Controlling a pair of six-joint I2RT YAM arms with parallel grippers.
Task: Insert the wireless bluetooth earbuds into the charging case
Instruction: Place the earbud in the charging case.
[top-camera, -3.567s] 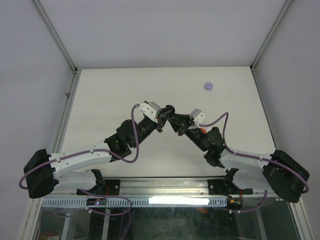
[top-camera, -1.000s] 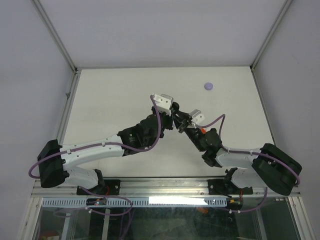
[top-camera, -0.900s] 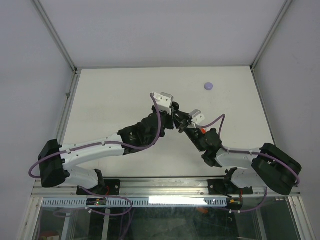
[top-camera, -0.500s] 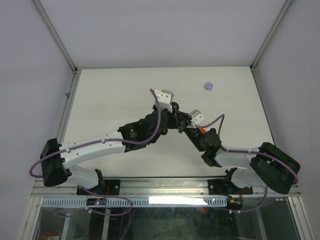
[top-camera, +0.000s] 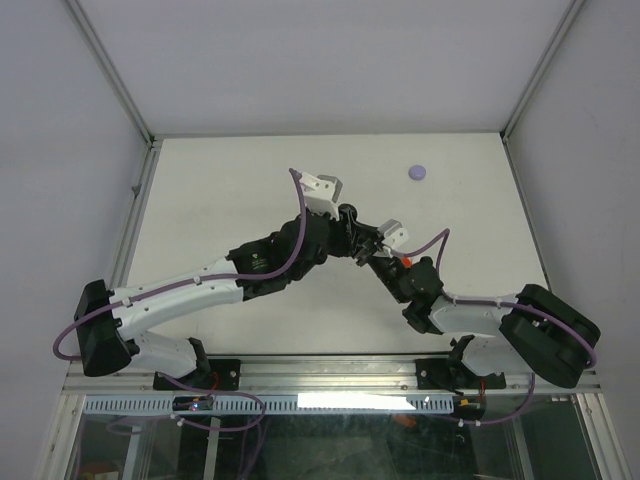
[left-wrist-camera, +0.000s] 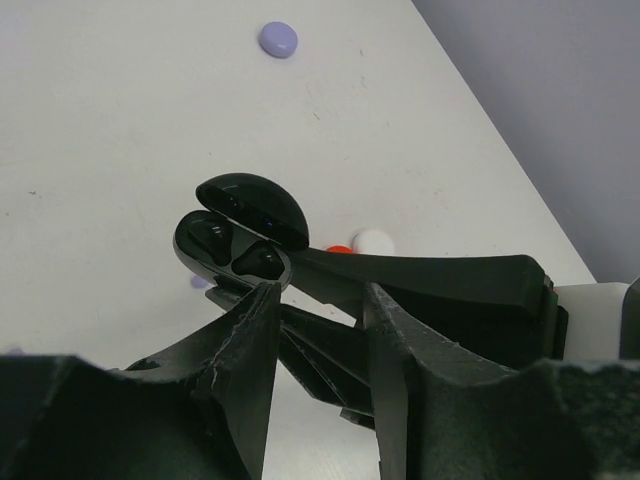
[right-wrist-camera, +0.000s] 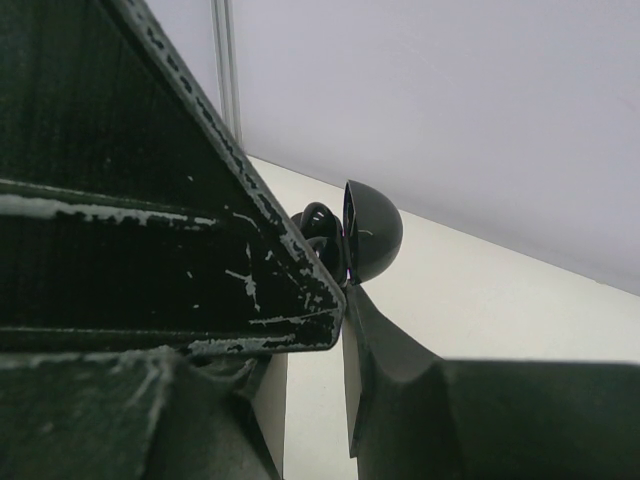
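Left jaws have parted near the charging case (left-wrist-camera: 240, 228) clamped in right jaws.

I see the off-white surface (top-camera: 220, 190) carrying one pale purple disc (top-camera: 417, 172) near its far right corner, and a tiny pale purple speck (left-wrist-camera: 198, 283) nearer the middle, unidentifiable.

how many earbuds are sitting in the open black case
2. One glossy black earbud sits in the open black charging case, a second black earbud beside it, nearer the left wrist camera. Both wells look filled; none hidden.
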